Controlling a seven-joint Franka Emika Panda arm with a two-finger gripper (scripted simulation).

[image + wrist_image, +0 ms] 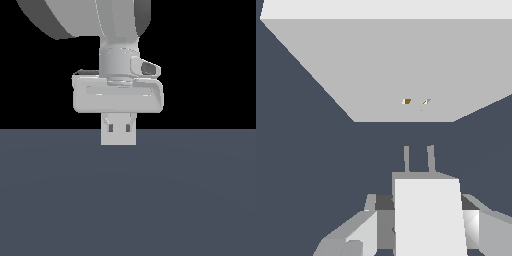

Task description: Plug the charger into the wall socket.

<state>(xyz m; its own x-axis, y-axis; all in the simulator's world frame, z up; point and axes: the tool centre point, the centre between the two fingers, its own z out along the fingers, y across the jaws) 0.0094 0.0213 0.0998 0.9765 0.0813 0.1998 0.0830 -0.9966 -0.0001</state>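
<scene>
1. In the exterior view, the big light-grey robot arm comes down from the top of the picture. Its wide grey gripper hangs just over the flat dark blue-grey counter.
2. In this view, the gripper's two short fingers point down, close together. A small pale block shape shows between them, at the far edge of the counter. It is too plain here to tell the fingers from the block.
3. The background behind the arm is all black. The square plate can be seen in this view.
4. In the wrist view, the small off-white box-shaped charger sits between the grey fingers. The gripper is closed on the charger and holds it on both sides.
5. Two thin grey prongs stick out of the charger's front end. They point toward the plate.
6. The flat light-grey square wall socket fills the far part of the wrist view. It has a tiny brown-yellow dot and a second small mark beside it.
7. The prongs are apart from the wall socket. A strip of dark counter shows between them. The prongs line up near the little dots.
</scene>
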